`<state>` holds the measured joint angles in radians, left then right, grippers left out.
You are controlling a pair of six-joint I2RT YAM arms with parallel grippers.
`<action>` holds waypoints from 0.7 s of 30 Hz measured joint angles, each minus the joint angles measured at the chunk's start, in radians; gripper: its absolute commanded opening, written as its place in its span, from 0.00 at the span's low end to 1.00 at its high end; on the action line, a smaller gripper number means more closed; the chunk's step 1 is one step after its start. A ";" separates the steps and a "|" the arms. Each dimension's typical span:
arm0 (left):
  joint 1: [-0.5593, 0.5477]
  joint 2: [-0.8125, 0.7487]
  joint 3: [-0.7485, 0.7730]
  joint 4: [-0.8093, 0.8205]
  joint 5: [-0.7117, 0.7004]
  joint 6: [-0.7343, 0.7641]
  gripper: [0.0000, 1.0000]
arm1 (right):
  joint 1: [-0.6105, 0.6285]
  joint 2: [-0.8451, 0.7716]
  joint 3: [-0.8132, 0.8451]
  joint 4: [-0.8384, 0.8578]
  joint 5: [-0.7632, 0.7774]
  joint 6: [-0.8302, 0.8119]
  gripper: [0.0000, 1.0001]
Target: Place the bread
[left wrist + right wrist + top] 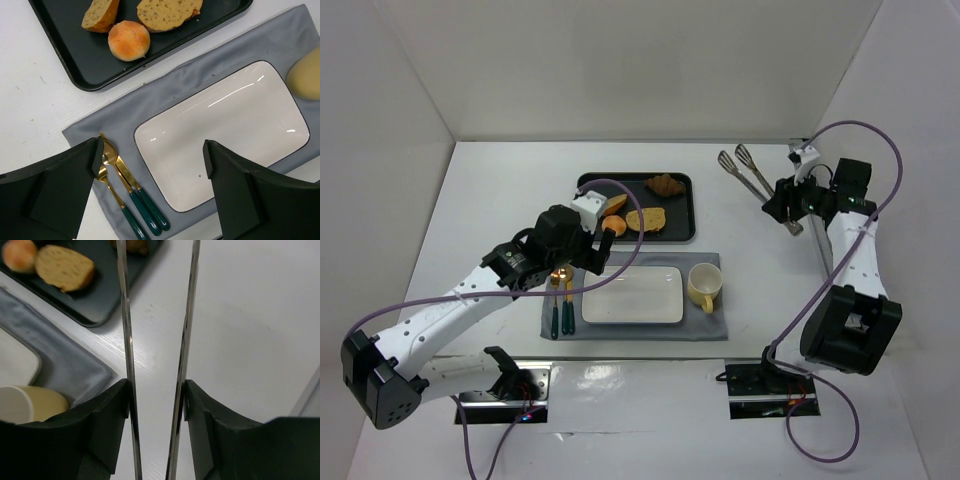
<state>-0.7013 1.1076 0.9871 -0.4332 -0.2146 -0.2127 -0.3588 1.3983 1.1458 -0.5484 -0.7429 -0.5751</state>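
The left gripper point(152, 157) hangs over the left end of the white rectangular ceramic plate point(235, 117), jaws spread wide with nothing between them. The plate lies on a grey cloth placemat point(115, 112) at mid-bench towards the near edge, with gold cutlery with green handles point(125, 182) on its left and a pale yellow mug point(703, 286) on its right.

The bread, a round golden roll point(129, 40) and brown cut slices point(169, 11), lies on the black rectangular tray point(682, 222) just beyond the placemat.

Near the far right corner, the right gripper point(156, 400) is half open around the steel tongs point(127, 340). The tongs' arms stand apart, and their tips are in the air above the bench.
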 measured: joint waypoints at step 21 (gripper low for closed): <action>0.000 0.004 0.000 0.000 -0.016 0.000 1.00 | 0.512 0.169 0.142 0.040 0.235 0.156 0.58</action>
<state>-0.7013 1.1118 0.9871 -0.4332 -0.2310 -0.2123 0.1535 1.5669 1.2877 -0.5079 -0.5083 -0.4194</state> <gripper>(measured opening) 0.997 0.579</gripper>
